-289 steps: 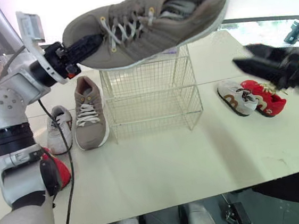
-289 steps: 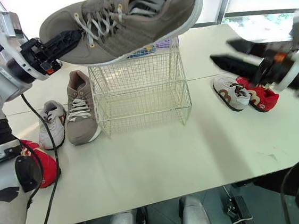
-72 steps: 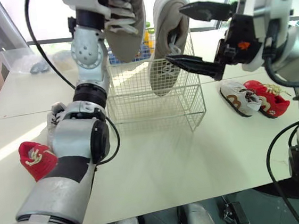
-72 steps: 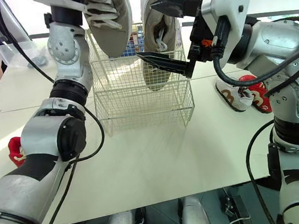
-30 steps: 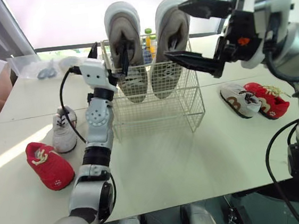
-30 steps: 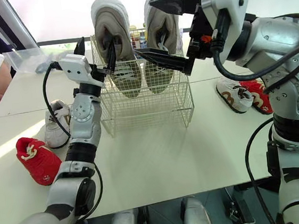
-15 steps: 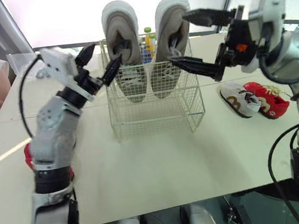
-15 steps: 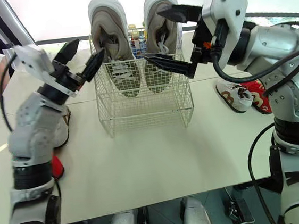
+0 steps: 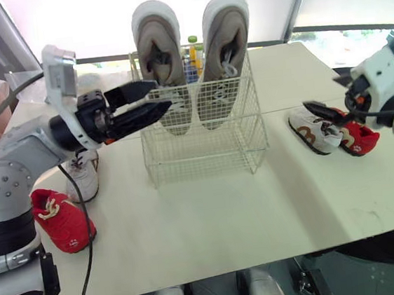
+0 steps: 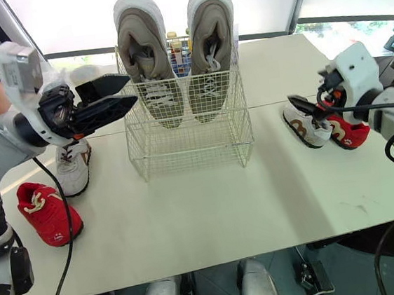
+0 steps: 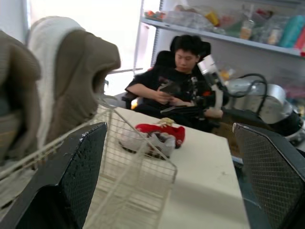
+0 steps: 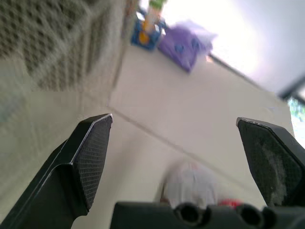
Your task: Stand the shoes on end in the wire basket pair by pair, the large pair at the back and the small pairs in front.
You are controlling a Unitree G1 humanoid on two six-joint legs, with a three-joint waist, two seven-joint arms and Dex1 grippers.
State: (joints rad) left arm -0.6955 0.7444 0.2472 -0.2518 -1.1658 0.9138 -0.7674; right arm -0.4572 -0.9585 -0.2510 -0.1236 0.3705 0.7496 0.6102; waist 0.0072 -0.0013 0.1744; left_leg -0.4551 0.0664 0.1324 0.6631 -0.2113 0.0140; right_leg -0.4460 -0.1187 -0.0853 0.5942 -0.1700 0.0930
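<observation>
The large taupe pair (image 9: 226, 35), suede-look with rounded white soles, stands heels-up at the back of the square-meshed wire basket (image 9: 204, 147) on the cream table (image 9: 211, 216); left gripper (image 9: 162, 93) gapes wide beside it, right gripper (image 12: 174, 118) wide near a small white shoe (image 9: 315, 129)

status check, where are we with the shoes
Open and empty: left gripper, right gripper. Large pair on end at back of wire basket. Four small shoes on table, two each side. Nothing blocking.
</observation>
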